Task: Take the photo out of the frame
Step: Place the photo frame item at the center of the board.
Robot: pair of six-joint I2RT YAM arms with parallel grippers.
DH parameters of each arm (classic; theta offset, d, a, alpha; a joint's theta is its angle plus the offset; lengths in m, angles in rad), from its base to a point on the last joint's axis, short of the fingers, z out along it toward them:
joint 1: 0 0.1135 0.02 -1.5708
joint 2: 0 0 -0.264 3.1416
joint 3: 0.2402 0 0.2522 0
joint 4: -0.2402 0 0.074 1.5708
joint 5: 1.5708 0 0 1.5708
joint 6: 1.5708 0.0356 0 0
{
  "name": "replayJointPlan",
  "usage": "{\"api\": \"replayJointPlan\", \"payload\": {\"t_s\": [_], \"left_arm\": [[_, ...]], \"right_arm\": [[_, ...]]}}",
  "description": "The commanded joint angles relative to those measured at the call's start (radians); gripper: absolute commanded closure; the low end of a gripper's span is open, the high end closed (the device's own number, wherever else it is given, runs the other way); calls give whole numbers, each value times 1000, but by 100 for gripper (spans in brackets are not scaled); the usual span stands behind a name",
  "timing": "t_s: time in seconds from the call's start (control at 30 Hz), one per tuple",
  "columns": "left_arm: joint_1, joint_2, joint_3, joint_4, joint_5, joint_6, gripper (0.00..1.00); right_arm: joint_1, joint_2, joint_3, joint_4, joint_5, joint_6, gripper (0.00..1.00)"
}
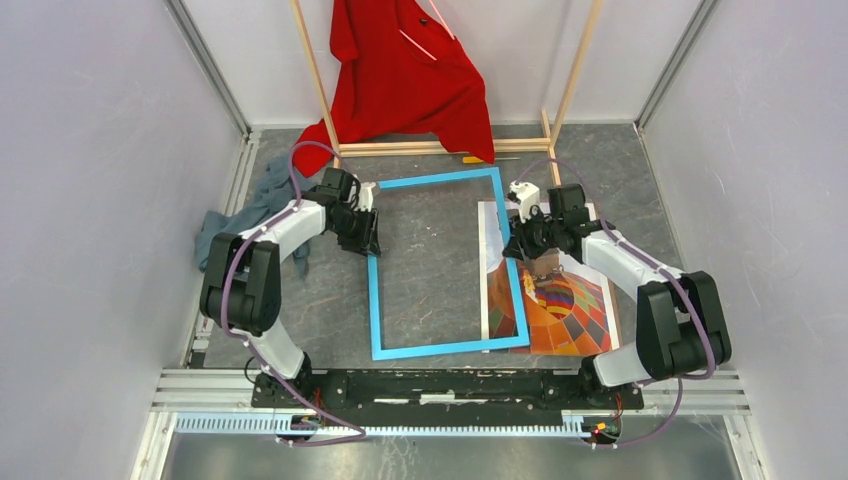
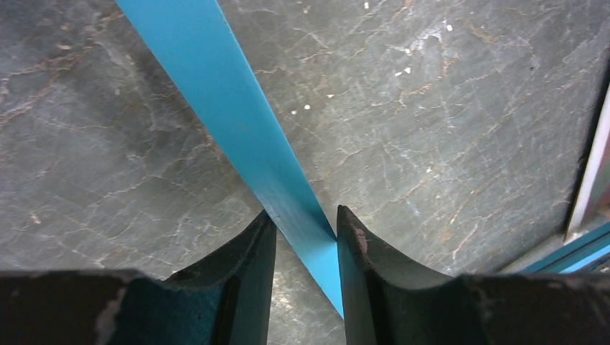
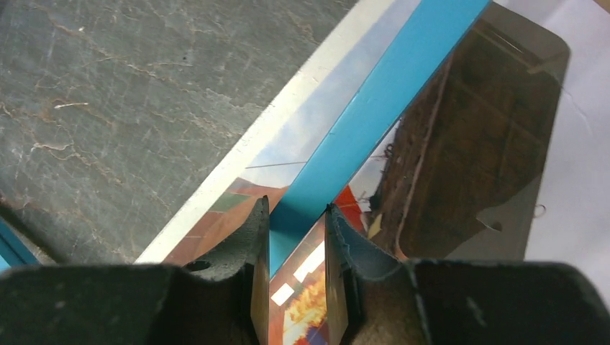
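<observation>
Grips the frame [image 1: 450, 347] on its two long rails: left gripper [image 1: 368, 232] on the left rail, right gripper [image 1: 520, 240] on the right.

Left wrist view: closed partway, pinching the blue rail between both fingers [image 2: 252, 244]; nothing else in hold.
Right wrist view: likewise narrowed onto the blue rail, pinching it directly over the photo [image 1: 570, 310]. Cannot tell whether also touching the print.

Held at opposite sides, probably to keep the thin frame level and untwisted while parting it from the print. Cannot tell whether lifted or resting on the table [image 1: 430, 270].

Shows bare table through the frame's opening, with only the print's left edge inside.

Photo: flat on the table at right, mostly outside the frame, with its left margin under the right rail and reaching a little into the opening.

Judged: removal nearly done; remains to clear the right rail off the print. Calls for carrying the frame left or up, away from the photo.

Risk: snagging the print's edge with the right fingers and dragging it along.

Elsewhere: rack [image 1: 560, 110] with red garment [image 1: 410, 80] at back, cloth [image 1: 245, 215] far left, well apart.
</observation>
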Motion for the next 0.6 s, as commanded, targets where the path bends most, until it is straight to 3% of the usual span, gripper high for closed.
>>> {"api": "replayJointPlan", "payload": {"t_s": [0.0, 0.57], "left_arm": [[20, -41, 2, 134, 51, 93, 59], [133, -60, -32, 134, 16, 106, 61]], "right_arm": [[88, 12, 44, -23, -224, -85, 70], [171, 111, 123, -44, -248, -91, 64]]}}
